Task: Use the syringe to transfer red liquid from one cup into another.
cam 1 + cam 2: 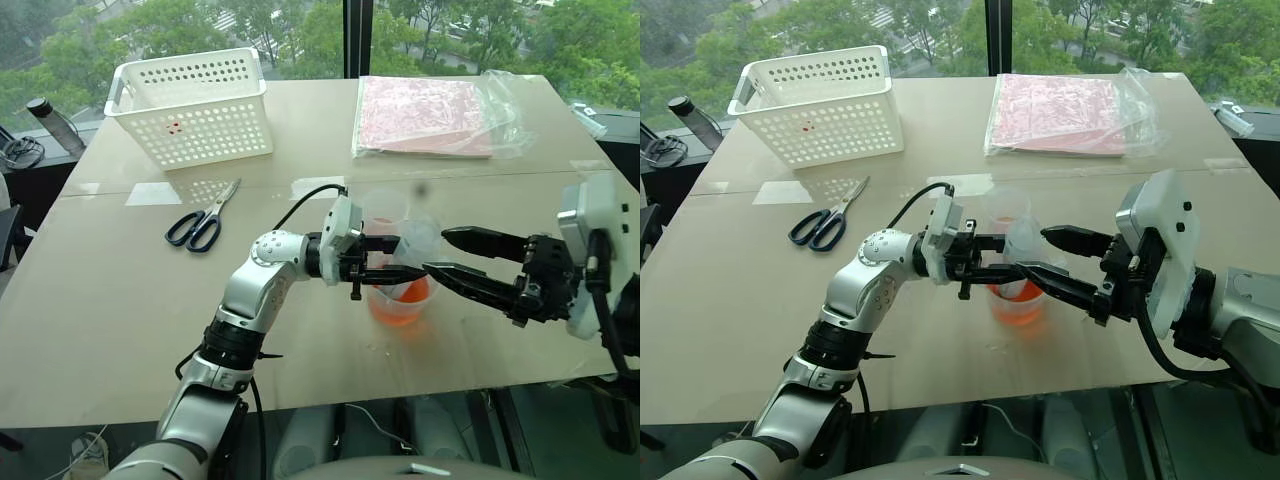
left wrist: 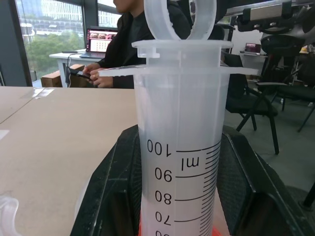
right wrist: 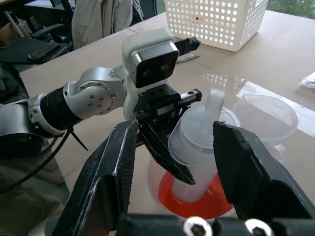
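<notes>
Pinching the syringe [image 3: 197, 147] upright over the red-filled beaker [image 1: 400, 300], left gripper [image 1: 385, 262]; right gripper [image 1: 440, 255] spread alongside.

I see the clear syringe [image 3: 197, 147] standing upright, its lower end down in the wide beaker [image 1: 398, 300], which sits on the desk [image 1: 120, 300] holding shallow orange-red liquid [image 3: 197, 196]. The syringe's printed scale shows clearly, barrel looking empty at the upper marks. The smaller clear cup [image 1: 385, 212] stands just behind the beaker.
</notes>
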